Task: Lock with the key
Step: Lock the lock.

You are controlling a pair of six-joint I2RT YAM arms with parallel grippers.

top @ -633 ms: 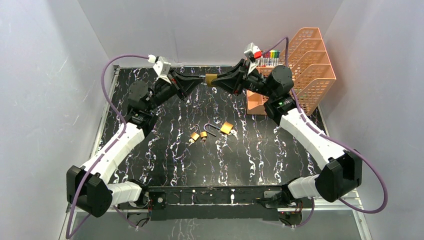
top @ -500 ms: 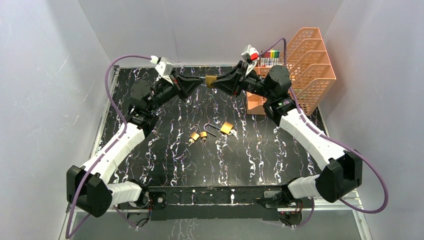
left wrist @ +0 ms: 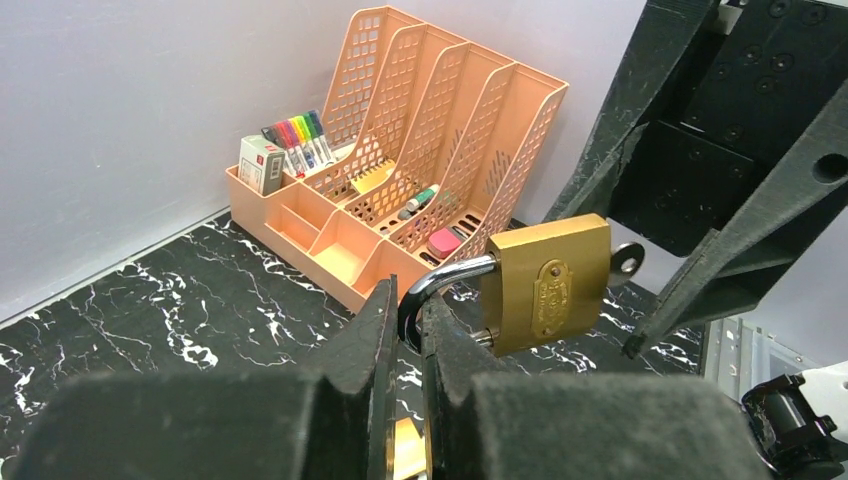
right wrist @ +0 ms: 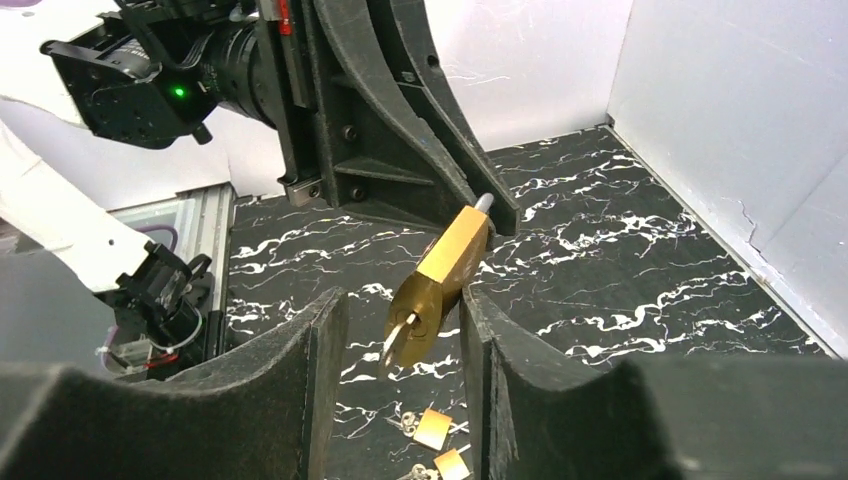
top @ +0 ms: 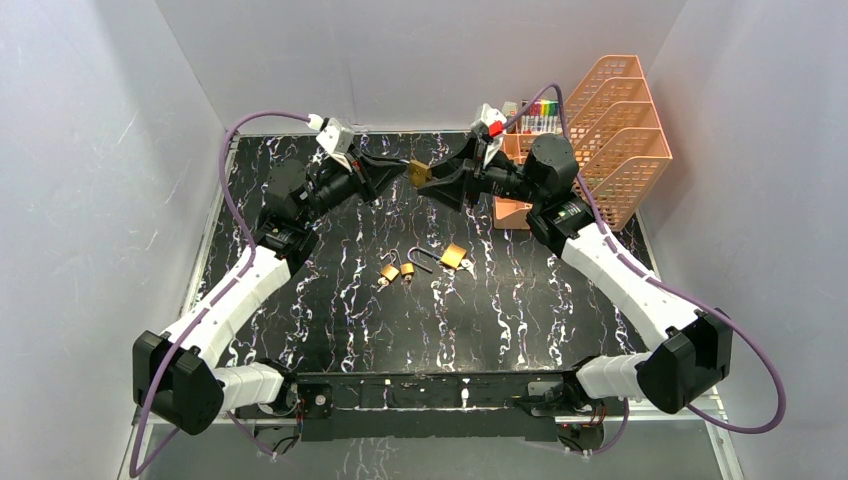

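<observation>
A brass padlock (top: 419, 172) hangs in the air over the far middle of the table. My left gripper (top: 400, 168) is shut on its steel shackle (left wrist: 450, 278), and the brass body (left wrist: 545, 285) sticks out to the right of the fingers. A key (right wrist: 400, 338) sits in the keyhole at the lock's bottom end; its head also shows in the left wrist view (left wrist: 627, 260). My right gripper (top: 437, 180) is open, with its fingers on either side of the lock's key end (right wrist: 445, 265). The right finger lies close against the body; the left finger stands apart from the key.
An orange file organizer (top: 590, 130) with markers (top: 540, 112) stands at the back right. Three more brass padlocks with keys lie mid-table: one (top: 453, 256) with an open shackle, and two small ones (top: 388, 271) (top: 407, 270).
</observation>
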